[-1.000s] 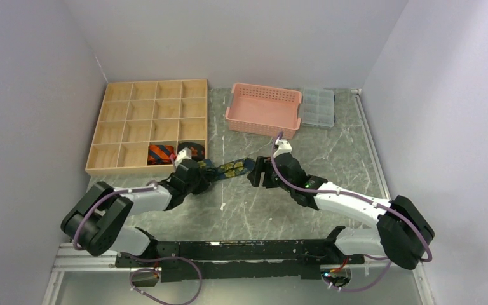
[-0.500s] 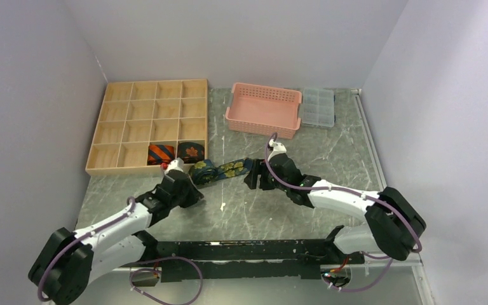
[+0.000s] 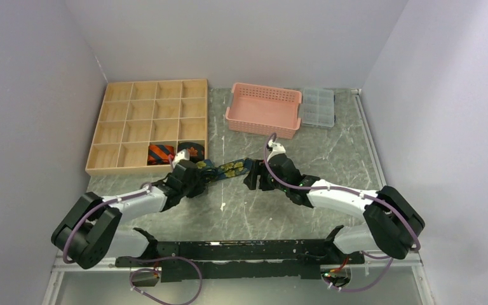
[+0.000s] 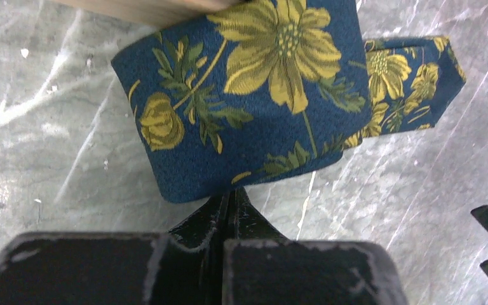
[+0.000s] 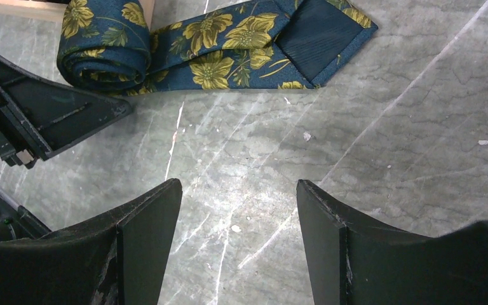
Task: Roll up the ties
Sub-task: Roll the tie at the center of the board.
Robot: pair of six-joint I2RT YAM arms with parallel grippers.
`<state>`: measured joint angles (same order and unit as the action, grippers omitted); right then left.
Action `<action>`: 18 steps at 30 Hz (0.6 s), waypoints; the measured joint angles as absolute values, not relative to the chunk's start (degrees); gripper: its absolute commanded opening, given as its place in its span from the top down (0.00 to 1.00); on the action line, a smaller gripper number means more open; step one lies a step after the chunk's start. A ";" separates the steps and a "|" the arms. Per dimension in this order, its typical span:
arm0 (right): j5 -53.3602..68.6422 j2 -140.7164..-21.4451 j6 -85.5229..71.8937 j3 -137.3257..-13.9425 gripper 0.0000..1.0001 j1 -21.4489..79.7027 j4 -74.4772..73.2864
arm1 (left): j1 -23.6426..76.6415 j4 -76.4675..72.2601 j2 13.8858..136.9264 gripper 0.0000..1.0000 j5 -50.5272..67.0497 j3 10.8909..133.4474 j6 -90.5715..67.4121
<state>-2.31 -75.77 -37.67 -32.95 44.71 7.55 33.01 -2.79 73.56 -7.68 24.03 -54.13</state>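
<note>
The floral tie (image 3: 232,168) lies on the table, its left part wound into a roll (image 4: 248,95) and its wide end (image 5: 318,38) flat and pointing right. My left gripper (image 4: 232,197) is shut, and its tips touch the near edge of the roll without clamping fabric that I can see. My right gripper (image 5: 238,190) hovers open over bare table just short of the tie's flat end, nothing between its fingers. The orange-and-black striped tie (image 3: 161,152) sits rolled in a tray compartment. The leaf-motif tie (image 3: 191,150) is in the compartment beside it, partly hidden by my left arm.
The wooden compartment tray (image 3: 133,108) stands at the back left, its front edge right behind the roll. A pink basket (image 3: 264,108) and a clear plastic box (image 3: 318,106) stand at the back centre. Walls close in both sides.
My left gripper drew back from the roll half a second ago and has now come forward against it again. The right gripper shifted slightly left and stays open.
</note>
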 measured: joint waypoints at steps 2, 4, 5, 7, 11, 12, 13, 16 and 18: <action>-2.28 -75.77 -37.65 -32.95 0.29 44.71 7.53 | 32.67 -4.05 74.26 0.97 -8.32 24.03 -54.35; -2.26 -75.77 -37.65 -32.95 0.29 44.71 7.53 | 31.92 -4.84 74.83 0.97 -8.67 24.14 -54.35; -2.24 -75.81 -37.65 -32.95 0.29 44.71 7.55 | 31.55 -5.13 74.98 0.97 -8.80 24.16 -54.37; -2.07 -76.03 -37.63 -33.06 0.29 44.71 7.55 | 31.03 -5.17 75.16 0.97 -8.97 24.25 -54.35; -0.47 -77.32 -37.45 -33.82 0.29 44.71 7.55 | 30.70 -5.61 75.22 0.97 -8.97 24.10 -54.41; 0.25 -77.73 -37.43 -34.17 0.28 44.71 7.55 | 30.70 -5.80 75.24 0.97 -8.97 23.97 -54.57; 0.82 -78.22 -37.36 -34.70 0.27 44.82 7.46 | 30.65 -6.26 75.24 0.97 -8.95 23.73 -54.74; 2.26 -79.59 -37.08 -36.86 0.23 45.32 6.98 | 30.48 -8.67 74.61 0.97 -8.45 22.24 -54.68; 3.33 -80.88 -37.19 -39.09 0.22 45.47 6.79 | 30.39 -10.48 72.77 0.97 -7.22 20.03 -54.50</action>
